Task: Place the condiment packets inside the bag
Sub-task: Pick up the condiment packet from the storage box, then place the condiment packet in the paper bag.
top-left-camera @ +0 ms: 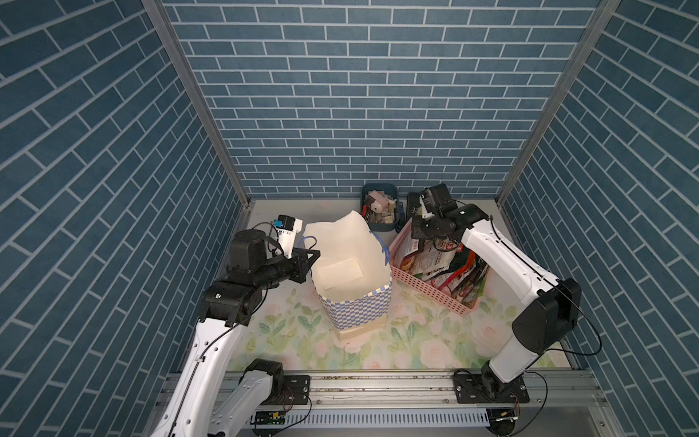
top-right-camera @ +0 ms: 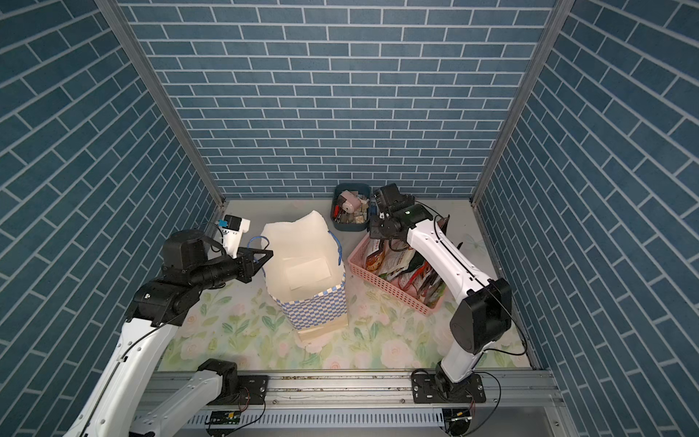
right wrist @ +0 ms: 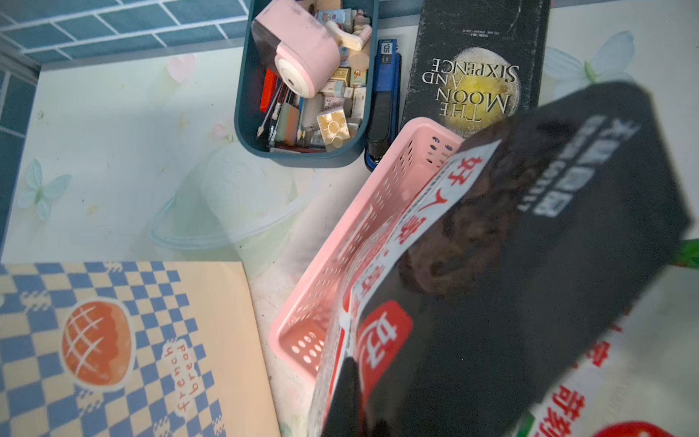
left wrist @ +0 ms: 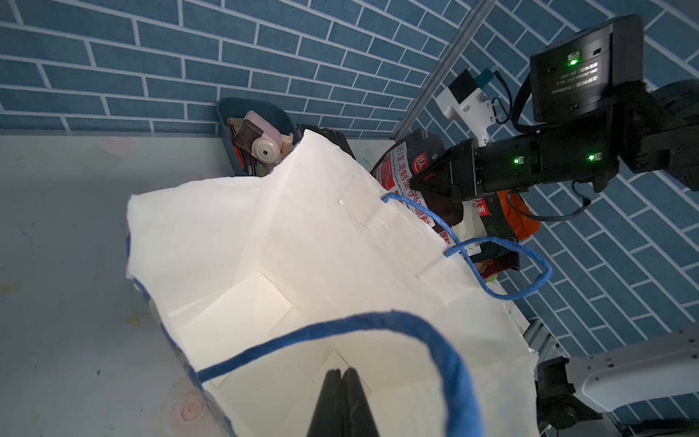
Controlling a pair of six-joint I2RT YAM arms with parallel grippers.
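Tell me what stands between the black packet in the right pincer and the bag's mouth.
The pink basket wall facing the bag, then the bag's tall side and blue cord handle. The black packet must rise over them; the mouth looks clear.

The bag (top-left-camera: 353, 302), blue-checked and white-lined, stands upright and open just beside the basket (top-left-camera: 427, 289). Glossy packets (top-left-camera: 440, 265) stand crowded in the basket; one black packet (right wrist: 529, 265) tilts over its end.
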